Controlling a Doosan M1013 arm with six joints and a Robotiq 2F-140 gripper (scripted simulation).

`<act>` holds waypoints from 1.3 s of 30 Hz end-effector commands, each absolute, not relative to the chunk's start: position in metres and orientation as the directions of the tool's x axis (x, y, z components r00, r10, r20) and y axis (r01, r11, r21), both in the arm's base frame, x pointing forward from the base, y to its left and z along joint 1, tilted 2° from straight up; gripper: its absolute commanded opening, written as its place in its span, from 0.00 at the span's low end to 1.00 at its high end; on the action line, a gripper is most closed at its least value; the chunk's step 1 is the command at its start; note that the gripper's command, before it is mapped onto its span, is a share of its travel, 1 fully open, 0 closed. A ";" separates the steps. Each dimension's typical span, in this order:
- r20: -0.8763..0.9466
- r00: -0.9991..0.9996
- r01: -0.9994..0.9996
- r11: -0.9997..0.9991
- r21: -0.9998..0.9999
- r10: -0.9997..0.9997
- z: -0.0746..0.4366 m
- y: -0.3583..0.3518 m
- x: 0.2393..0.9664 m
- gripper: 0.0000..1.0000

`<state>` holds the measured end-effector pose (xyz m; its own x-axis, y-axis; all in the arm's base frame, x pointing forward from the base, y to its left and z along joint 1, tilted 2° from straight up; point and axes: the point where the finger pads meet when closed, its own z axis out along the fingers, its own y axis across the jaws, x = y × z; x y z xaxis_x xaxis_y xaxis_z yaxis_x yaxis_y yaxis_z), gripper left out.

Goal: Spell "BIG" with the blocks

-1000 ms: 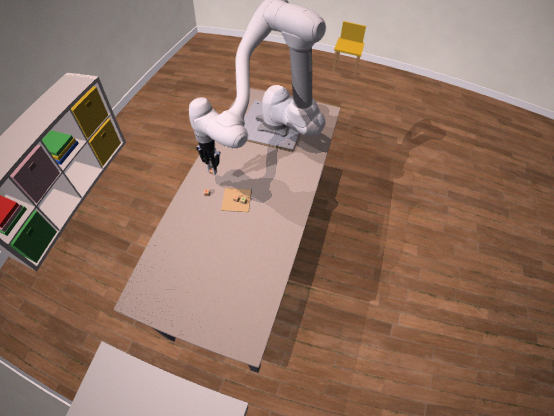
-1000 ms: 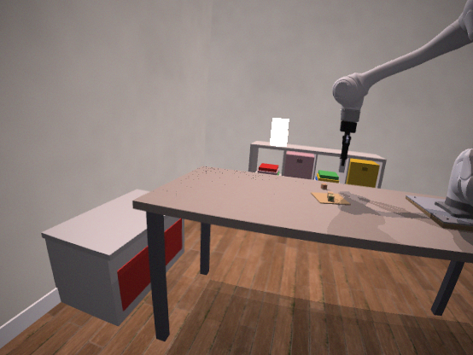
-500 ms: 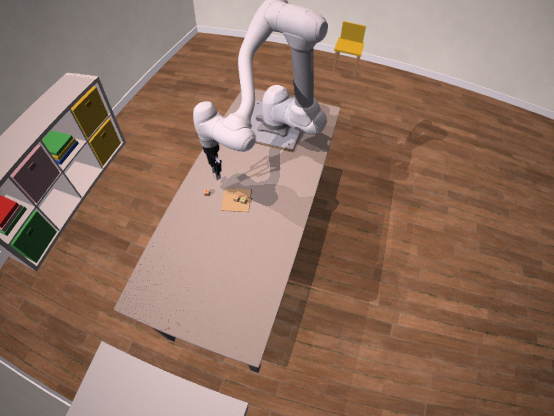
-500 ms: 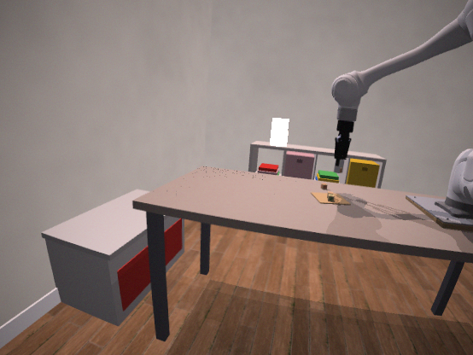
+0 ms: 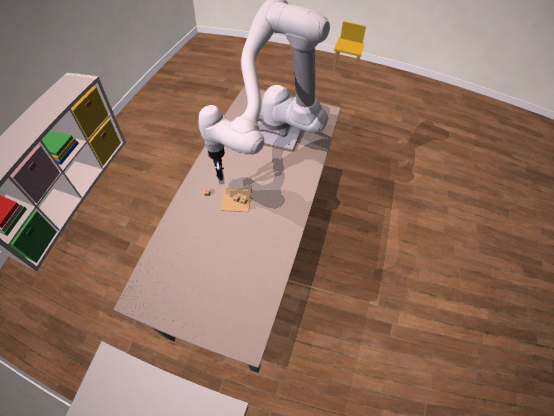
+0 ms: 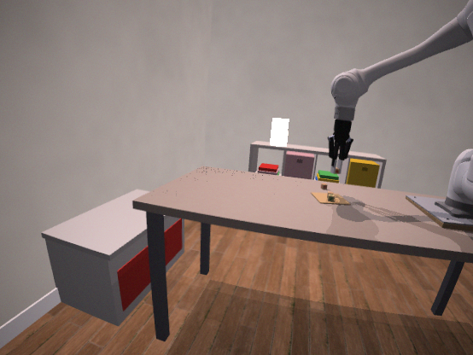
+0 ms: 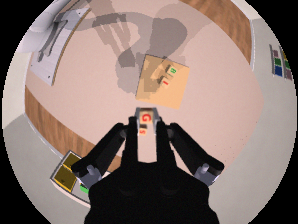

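Observation:
My gripper (image 5: 219,176) hangs well above the table, left of the mat, and is shut on a wooden block with red lettering (image 7: 147,125); its letter is G. It also shows in the side view (image 6: 338,165). The tan mat (image 5: 234,202) carries two blocks side by side: one with a reddish mark (image 5: 235,198) and one with a green mark (image 5: 243,199). Both show in the wrist view on the mat (image 7: 162,80). A fourth block with an orange mark (image 5: 207,192) lies on the table, left of the mat and off it.
The arm's base plate (image 5: 280,136) is at the far end of the table. A shelf unit with coloured bins (image 5: 47,165) stands left of the table. A low cabinet (image 6: 107,247) is beyond the table's near end.

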<state>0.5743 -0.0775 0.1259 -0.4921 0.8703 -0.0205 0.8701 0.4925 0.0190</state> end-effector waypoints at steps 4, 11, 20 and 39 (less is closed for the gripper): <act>-0.026 -0.334 0.942 0.335 0.016 0.942 0.126 -0.065 0.580 0.13; -0.021 -0.070 0.997 0.070 0.022 0.997 0.127 -0.044 0.587 0.13; -0.019 0.000 1.000 0.001 0.023 1.000 0.127 -0.039 0.589 0.13; -0.019 0.000 1.000 0.000 0.023 1.000 0.112 -0.039 0.590 0.13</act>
<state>0.5897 -0.0391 0.1155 0.0003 0.9998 -0.0195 0.9997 0.0002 0.0232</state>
